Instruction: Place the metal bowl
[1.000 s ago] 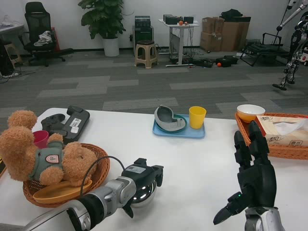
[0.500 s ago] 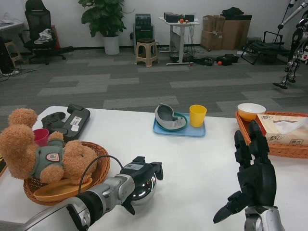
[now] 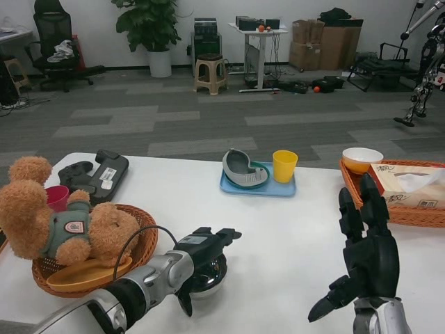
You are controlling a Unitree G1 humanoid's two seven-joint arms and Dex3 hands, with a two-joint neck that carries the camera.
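Observation:
The shiny metal bowl (image 3: 211, 277) sits on the white table (image 3: 278, 236) near its front edge, just right of the wicker basket. My left hand (image 3: 205, 247) lies over the bowl's top. Its fingers stretch straight out above the rim and do not wrap it, while the thumb hangs beside the bowl's near side. My right hand (image 3: 365, 254) stands upright at the front right, fingers spread, holding nothing, well away from the bowl.
A wicker basket (image 3: 147, 236) with a teddy bear (image 3: 62, 223) and an orange plate stands at the left. A blue tray (image 3: 278, 191) holds a grey dish and a yellow cup (image 3: 284, 165). Another basket (image 3: 410, 219) with tissues is at right, and a black device (image 3: 97, 174) at back left.
My left hand's fingers have uncurled from the bowl's rim and now stretch out above it. The bowl stays in place on the table. The right hand has not moved.

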